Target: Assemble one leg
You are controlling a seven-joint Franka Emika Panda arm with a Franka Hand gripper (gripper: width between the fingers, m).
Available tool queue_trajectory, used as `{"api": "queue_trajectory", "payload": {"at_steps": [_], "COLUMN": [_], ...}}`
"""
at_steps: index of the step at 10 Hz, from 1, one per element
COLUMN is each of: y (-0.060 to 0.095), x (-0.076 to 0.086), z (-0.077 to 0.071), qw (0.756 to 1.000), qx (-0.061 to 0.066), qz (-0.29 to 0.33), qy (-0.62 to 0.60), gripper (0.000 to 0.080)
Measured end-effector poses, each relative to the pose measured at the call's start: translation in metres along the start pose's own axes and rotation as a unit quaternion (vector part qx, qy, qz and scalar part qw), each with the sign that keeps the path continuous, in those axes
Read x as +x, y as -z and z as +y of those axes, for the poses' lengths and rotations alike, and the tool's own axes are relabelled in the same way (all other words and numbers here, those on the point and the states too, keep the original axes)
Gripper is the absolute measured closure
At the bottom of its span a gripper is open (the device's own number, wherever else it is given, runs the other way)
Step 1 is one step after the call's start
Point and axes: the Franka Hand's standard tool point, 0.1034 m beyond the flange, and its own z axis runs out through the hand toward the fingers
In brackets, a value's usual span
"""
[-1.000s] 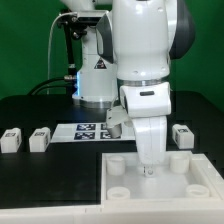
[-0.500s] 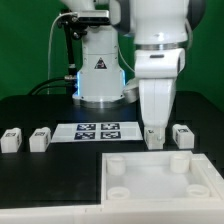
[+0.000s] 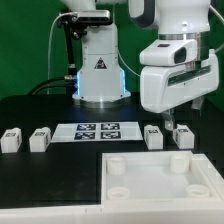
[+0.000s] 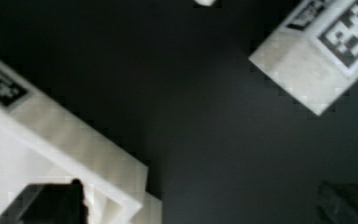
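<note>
**Arm pose.** In the exterior view, find the arm entering from the top at the exterior view's right. Its white hand is tilted and the gripper points down at the black table. The gripper hangs above the table, roughly over the outer leg's front end, by the panel's back right corner. It touches neither. You cannot read the finger spacing from this view.

**Fingers.** Use the wrist view for that. The 2 dark fingers sit at opposite sides of the frame, well apart, with bare table and a corner of the white panel between them, so the gripper holds nothing. This view also shows one tagged leg at the right and the white panel's tagged edge at the left. You cannot tell which leg it is.

**Exterior view only.** This view alone shows:
- 2 far legs at its left
- the marker board between the 2 pairs of legs
- the round sockets of the large white panel, nearest the camera

All 4 legs stand on the table behind the panel.
</note>
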Motion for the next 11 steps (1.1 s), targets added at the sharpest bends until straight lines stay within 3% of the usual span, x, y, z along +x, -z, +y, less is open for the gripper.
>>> {"api": "queue_trajectory", "payload": {"at_steps": [3, 4, 6, 8, 11], "y": [-0.011, -0.017, -0.018, -0.017, -0.029], "x": [-0.005, -0.009, -0.011, -0.020, -0.020], "z": [-0.022, -0.018, -0.019, -0.024, -0.039], "qw": [0.980, 0.972, 0.973, 0.961, 0.905], "qx": [0.012, 0.021, 0.024, 0.043, 0.074], "qz": [-0.005, -0.008, -0.023, -0.129, -0.325], "qy": [-0.199, -0.232, -0.230, -0.242, -0.263], "gripper": [0.0150, 0.0150, 0.0150, 0.0150, 0.0150]}}
